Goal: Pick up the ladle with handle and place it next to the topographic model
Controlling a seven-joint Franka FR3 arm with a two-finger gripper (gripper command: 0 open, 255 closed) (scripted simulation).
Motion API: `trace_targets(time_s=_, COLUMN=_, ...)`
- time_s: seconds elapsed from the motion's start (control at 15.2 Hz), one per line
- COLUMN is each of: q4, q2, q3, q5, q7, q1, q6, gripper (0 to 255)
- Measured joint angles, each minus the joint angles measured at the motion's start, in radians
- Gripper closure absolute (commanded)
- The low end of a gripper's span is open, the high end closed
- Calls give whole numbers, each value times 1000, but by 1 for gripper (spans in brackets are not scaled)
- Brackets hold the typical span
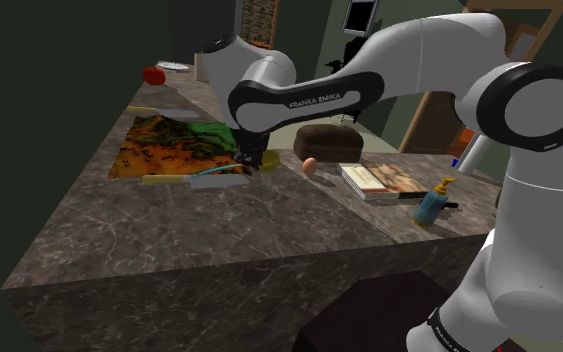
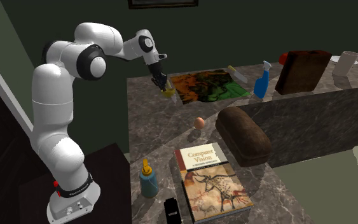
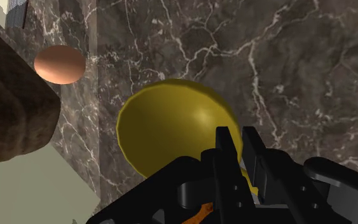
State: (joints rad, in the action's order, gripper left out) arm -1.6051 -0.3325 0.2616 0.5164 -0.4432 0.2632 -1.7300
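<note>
Your black gripper [image 3: 240,141] is clasping the shiny yellow ladle [image 3: 171,127] with a round bowl, its fingers standing narrow around the handle. The ladle is hanging over the dark veined marble counter [image 3: 285,57], just beside a corner of the green and orange topographic model [image 2: 206,86]. A brown egg [image 3: 59,63] is lying near.

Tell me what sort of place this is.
Probably a home kitchen: a dark marble counter carrying a loaf of bread, an egg and a blue spray bottle.
</note>
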Motion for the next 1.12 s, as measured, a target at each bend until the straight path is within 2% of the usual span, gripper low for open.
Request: trace_targets(time_s=1.12, q4=-108, q2=-68, q3=-12, q5=38, q7=-79, q1=-3, q6=-155, gripper=255)
